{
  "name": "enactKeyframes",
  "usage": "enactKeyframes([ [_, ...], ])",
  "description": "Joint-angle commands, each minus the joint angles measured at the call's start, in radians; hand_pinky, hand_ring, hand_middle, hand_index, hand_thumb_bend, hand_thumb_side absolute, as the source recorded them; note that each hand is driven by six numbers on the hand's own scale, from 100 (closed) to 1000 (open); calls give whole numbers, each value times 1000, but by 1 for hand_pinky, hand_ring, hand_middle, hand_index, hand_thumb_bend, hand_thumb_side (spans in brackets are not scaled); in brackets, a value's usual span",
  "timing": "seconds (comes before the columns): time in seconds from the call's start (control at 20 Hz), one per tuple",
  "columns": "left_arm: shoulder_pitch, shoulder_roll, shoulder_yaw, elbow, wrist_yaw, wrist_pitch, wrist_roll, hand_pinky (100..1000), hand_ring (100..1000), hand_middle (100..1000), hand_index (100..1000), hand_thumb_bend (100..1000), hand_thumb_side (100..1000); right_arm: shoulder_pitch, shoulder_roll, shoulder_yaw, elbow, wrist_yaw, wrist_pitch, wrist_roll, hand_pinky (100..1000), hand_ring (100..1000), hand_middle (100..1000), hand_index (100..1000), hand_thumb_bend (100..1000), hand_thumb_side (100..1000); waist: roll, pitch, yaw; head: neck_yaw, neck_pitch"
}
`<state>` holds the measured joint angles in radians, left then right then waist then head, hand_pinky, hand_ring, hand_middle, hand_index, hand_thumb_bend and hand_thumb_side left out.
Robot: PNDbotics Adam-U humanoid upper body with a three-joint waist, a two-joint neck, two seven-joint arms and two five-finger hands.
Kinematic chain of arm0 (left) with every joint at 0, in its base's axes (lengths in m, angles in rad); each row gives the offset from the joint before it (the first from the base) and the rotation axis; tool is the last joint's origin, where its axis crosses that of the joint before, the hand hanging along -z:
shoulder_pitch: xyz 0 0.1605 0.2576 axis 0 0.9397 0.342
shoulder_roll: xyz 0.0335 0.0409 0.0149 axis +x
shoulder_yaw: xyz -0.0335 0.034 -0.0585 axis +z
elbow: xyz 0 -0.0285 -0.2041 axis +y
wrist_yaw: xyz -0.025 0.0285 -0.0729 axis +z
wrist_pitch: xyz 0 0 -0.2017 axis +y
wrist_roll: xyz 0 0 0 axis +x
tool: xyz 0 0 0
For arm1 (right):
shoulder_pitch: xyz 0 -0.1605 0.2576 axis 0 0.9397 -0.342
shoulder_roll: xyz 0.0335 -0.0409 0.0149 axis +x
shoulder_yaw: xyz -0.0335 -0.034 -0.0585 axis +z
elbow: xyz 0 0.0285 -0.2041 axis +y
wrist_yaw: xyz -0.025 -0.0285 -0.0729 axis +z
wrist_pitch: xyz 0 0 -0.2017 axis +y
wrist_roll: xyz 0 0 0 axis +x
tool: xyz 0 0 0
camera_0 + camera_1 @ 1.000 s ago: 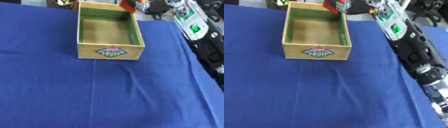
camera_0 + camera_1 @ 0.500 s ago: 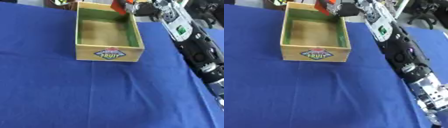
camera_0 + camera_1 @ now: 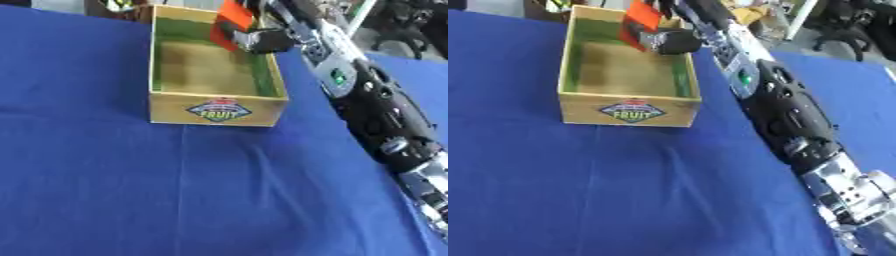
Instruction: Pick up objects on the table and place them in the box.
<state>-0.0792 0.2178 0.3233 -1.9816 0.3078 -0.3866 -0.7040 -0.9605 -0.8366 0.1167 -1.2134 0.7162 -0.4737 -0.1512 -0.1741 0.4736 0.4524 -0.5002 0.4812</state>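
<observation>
A wooden box with a green inner lining and a "FRUIT" label on its front stands on the blue cloth at the upper middle. My right arm reaches in from the lower right, and my right hand is over the box's far right corner. Its fingers are curled on a red-orange block, held tilted above the box's inside. In the right eye view the same red-orange block shows against the box's back wall. The box floor looks bare. My left hand shows in neither view.
The blue cloth covers the table in front of and to the left of the box. Past the table's far edge, at the upper right, lie dark chairs and clutter.
My right arm has stretched further in from the right, carrying the red-orange block from the box's far right rim to over its inside. The camera has barely shifted.
</observation>
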Motion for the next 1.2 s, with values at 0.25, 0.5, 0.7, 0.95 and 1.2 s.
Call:
enactKeyframes([
  [0.25,-6,6,-1,-18,-3,-7,-10,100,143,180,407,100,1000,-14,-13,30,-33,202,-56,-78,523,539,295,232,100,945,4,-21,3,0,-16],
  [0.5,-8,5,-1,-18,-4,-5,-8,100,143,180,407,100,1000,-12,-2,34,-26,275,-83,-98,527,544,296,232,100,948,3,-20,3,1,-16],
  [0.7,-10,5,-1,-18,-5,-3,-7,100,143,180,406,100,1000,-12,-1,43,-28,301,-94,-104,569,604,456,471,100,1000,1,-19,5,2,-17],
  [0.95,-14,4,0,-18,-5,-1,-8,100,143,181,406,100,1000,-9,-1,46,-29,363,-99,-92,573,612,466,468,100,1000,-3,-18,8,-4,-21],
  [1.2,-13,2,0,-18,-6,0,-8,100,144,181,407,100,1000,-17,19,28,-14,370,-95,-125,573,583,404,428,100,912,-1,-18,6,-3,-19],
])
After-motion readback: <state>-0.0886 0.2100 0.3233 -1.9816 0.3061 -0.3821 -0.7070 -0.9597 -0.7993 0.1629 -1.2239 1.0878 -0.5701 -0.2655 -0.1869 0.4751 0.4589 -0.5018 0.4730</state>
